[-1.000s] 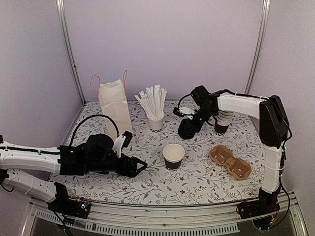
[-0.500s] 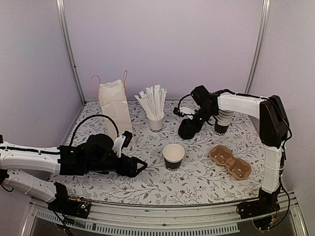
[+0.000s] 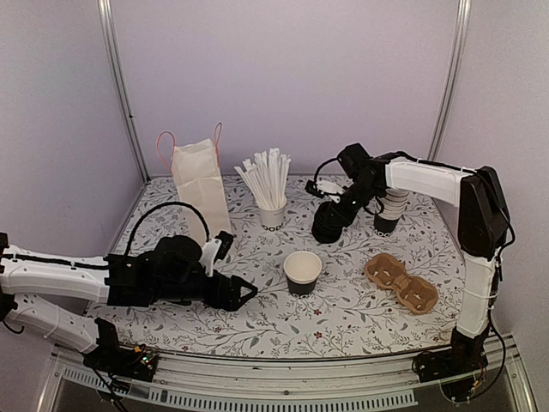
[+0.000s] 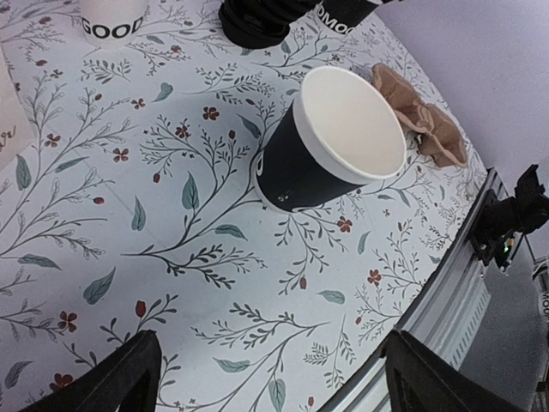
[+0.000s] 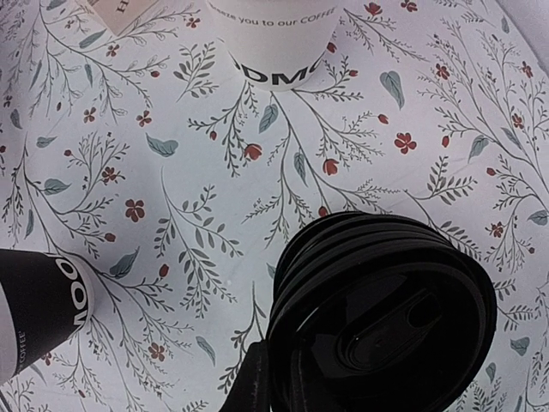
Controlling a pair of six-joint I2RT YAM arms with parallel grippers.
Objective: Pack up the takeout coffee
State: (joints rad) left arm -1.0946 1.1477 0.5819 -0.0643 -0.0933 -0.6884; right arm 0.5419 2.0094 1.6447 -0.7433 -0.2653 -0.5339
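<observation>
Right wrist: gripper (image 5: 274, 382) cropped, nipping lid stack (image 5: 386, 318).

Black paper coffee cup (image 3: 302, 273) stands upright mid-table, top open, white inside showing. Behind it to the right, well apart, sits the stack of black plastic lids (image 3: 328, 225).
</observation>
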